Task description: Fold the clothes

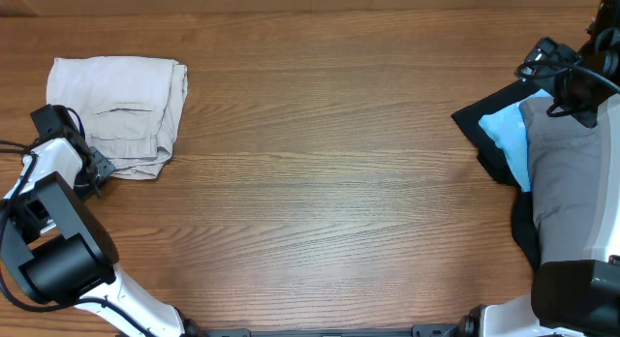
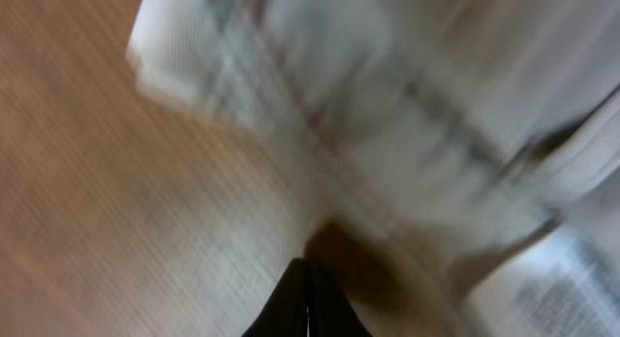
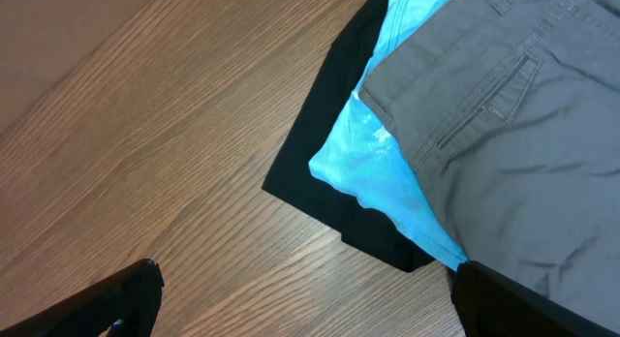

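Observation:
Folded pale beige shorts (image 1: 118, 109) lie at the table's far left. My left gripper (image 1: 97, 172) is at their near left corner, shut and empty; the left wrist view is blurred and shows the beige cloth (image 2: 387, 114) just ahead of the closed fingertips (image 2: 308, 279). At the right edge lies a pile: grey shorts (image 1: 567, 182) on a light blue garment (image 1: 506, 138) on a black one (image 1: 480, 124). My right gripper (image 1: 542, 61) hovers above the pile's far end, open and empty. The right wrist view shows the grey (image 3: 513, 114), blue (image 3: 368, 153) and black (image 3: 320, 182) layers between its spread fingers (image 3: 305, 298).
The wooden table (image 1: 320, 172) stretches bare between the beige shorts and the pile. The arm bases stand along the near edge, well in from the corners.

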{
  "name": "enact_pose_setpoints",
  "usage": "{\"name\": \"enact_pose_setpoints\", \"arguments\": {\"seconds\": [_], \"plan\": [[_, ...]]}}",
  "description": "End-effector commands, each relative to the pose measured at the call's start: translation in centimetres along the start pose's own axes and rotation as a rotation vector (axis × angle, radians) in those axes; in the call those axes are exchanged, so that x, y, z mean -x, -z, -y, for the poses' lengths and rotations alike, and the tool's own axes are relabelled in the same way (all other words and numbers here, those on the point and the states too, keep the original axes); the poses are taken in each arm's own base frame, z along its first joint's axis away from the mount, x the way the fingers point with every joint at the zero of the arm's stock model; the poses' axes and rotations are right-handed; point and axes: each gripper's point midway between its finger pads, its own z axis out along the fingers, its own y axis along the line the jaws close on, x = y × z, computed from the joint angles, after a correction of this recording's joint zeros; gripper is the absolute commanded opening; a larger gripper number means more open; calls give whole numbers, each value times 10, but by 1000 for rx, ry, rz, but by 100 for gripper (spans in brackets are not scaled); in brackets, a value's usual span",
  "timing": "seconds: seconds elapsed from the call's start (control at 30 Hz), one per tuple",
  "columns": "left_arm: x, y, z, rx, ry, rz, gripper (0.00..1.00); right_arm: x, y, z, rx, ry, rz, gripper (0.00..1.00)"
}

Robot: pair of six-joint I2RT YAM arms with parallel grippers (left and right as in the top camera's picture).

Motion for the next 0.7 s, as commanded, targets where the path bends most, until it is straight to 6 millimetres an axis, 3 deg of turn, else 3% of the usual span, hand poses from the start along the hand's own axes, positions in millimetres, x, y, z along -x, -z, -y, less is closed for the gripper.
{"name": "enact_pose_setpoints", "arguments": {"seconds": [0.0, 0.07, 0.1, 0.2, 0.33, 0.43, 0.57, 0.6, 0.67], "plan": [[34, 55, -11, -13, 121, 113, 4, 2, 2, 2, -7, -3, 12, 100], [43, 86, -8, -78, 138, 156, 4, 2, 2, 2, -7, -3, 12, 100], [49, 117, 1, -171, 141, 192, 4, 2, 2, 2, -7, -3, 12, 100], [49, 169, 26, -382, 117, 241, 7, 2, 2, 2, -7, -3, 12, 100], [40, 212, 49, -548, 69, 273, 13, 2, 2, 2, -7, -3, 12, 100], [34, 225, 60, -578, 38, 286, 34, 2, 2, 2, -7, -3, 12, 100], [28, 225, 67, -581, 10, 277, 90, 2, 2, 2, -7, -3, 12, 100], [28, 224, 68, -581, 8, 273, 100, 2, 2, 2, -7, -3, 12, 100], [26, 223, 68, -579, 8, 267, 100, 2, 2, 2, -6, -3, 11, 100]]}}
